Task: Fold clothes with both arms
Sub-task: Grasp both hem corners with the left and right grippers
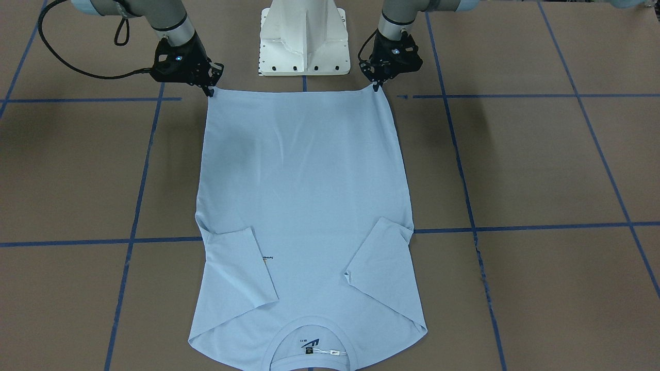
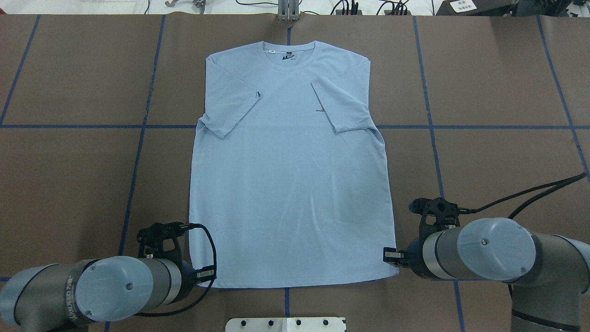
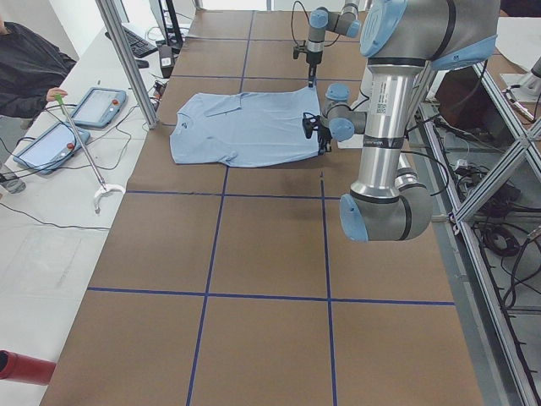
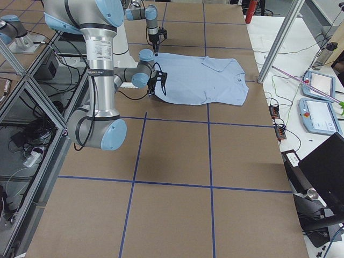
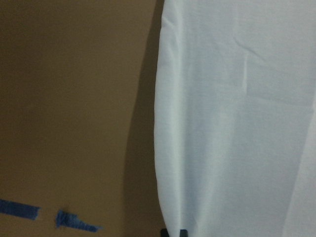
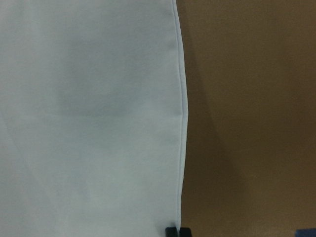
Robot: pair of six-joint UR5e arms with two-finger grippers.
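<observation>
**Q:** What lies nearest the robot?

**A:** The white pedestal, bottom centre of the overhead frame. It stands on a brown table crossed by blue tape lines. Just beyond it runs the hem of the light blue T-shirt.

**Q:** And the grippers?

**A:** One is at each hem corner. Seen from across the table, the left gripper stands upper right of centre and the right gripper upper left of centre. Each has its jaws drawn nearly together on a corner of the cloth, which rises to a small peak at the tips. Each wrist camera shows the shirt's side edge running down into the jaws at the bottom of the frame.

**Q:** How does the shirt lie beyond that?

**A:** Flat and front up, its body stretching away from the grippers toward the top of the overhead frame. The sleeve at frame left and the sleeve at frame right are both folded inward over the chest. The one at frame right hides most of the small chest print.

**Q:** And farthest off?

**A:** The ribbed collar with its label, top centre, well apart from both grippers.
</observation>
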